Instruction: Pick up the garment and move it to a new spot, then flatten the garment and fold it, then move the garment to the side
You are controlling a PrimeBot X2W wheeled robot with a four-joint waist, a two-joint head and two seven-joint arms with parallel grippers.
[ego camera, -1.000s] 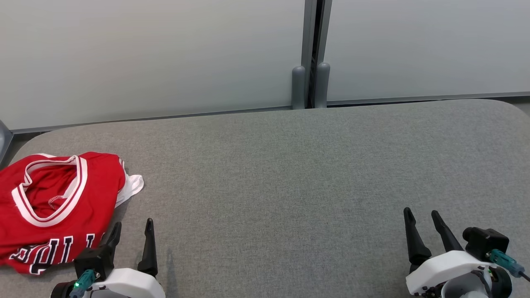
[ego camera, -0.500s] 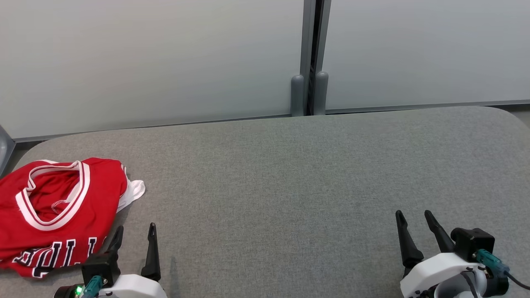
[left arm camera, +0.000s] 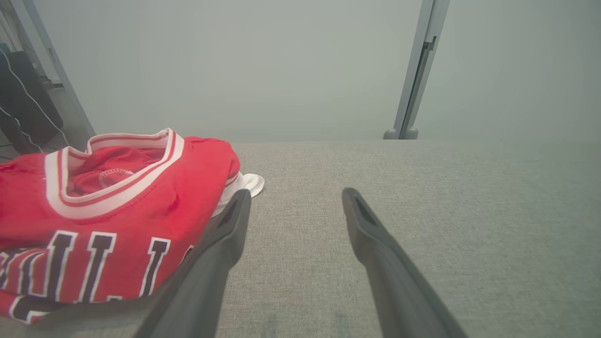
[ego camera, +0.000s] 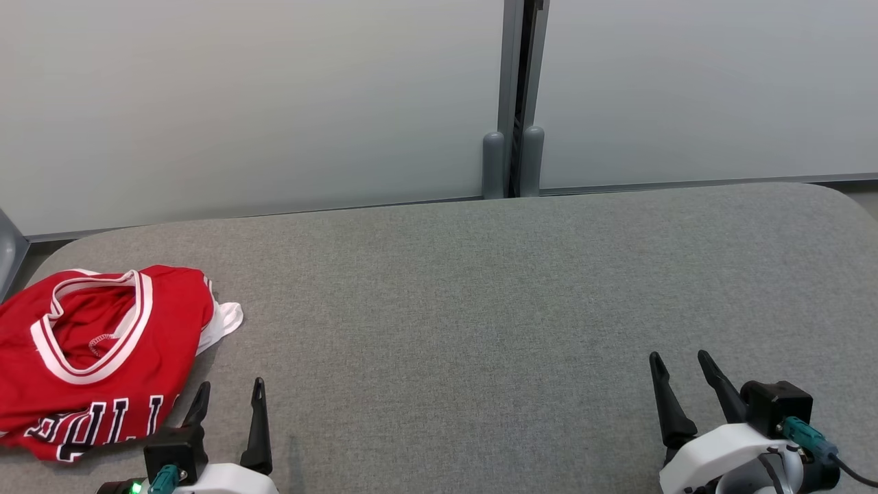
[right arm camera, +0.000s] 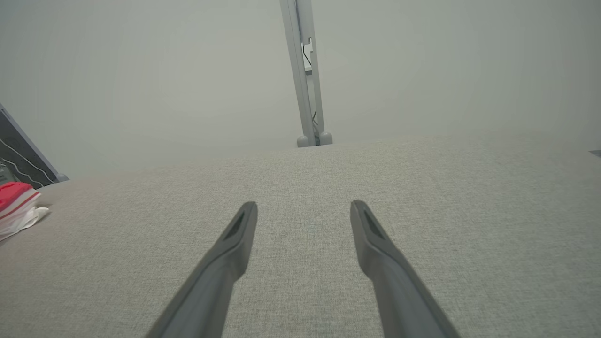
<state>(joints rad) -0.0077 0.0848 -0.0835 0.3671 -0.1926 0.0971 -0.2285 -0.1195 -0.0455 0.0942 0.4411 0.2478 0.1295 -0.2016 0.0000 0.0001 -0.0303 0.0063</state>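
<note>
The garment (ego camera: 103, 357), a crumpled red jersey with white-and-red striped trim, lies at the near left end of the grey fabric surface (ego camera: 480, 309). Its left side is cut off by the edge of the head view. Its dark, white-edged lettering is broken up by folds and cannot be read in full. A white flap sticks out from under its right side, and whether that is lining or another layer cannot be told. The left gripper (ego camera: 230, 384) hangs just beside the jersey's near right edge with its two dark fingers spread apart and nothing between them. In the left wrist view one finger (left arm camera: 220, 244) crosses in front of the cloth, so whether it touches the cloth is unclear. The right gripper (ego camera: 678, 356) is well apart, over bare fabric at the near right, its fingers likewise spread and empty. In the right wrist view a sliver of red and white sits at the left edge. The surface is a woven grey pad with rounded far corners. Behind it stand frosted pale panels (ego camera: 240, 103) joined by a grey upright post (ego camera: 519, 89) with two rounded stubs at its foot. A dark shape with thin cables (left arm camera: 23, 108) sits blurred beyond the left panel.
</note>
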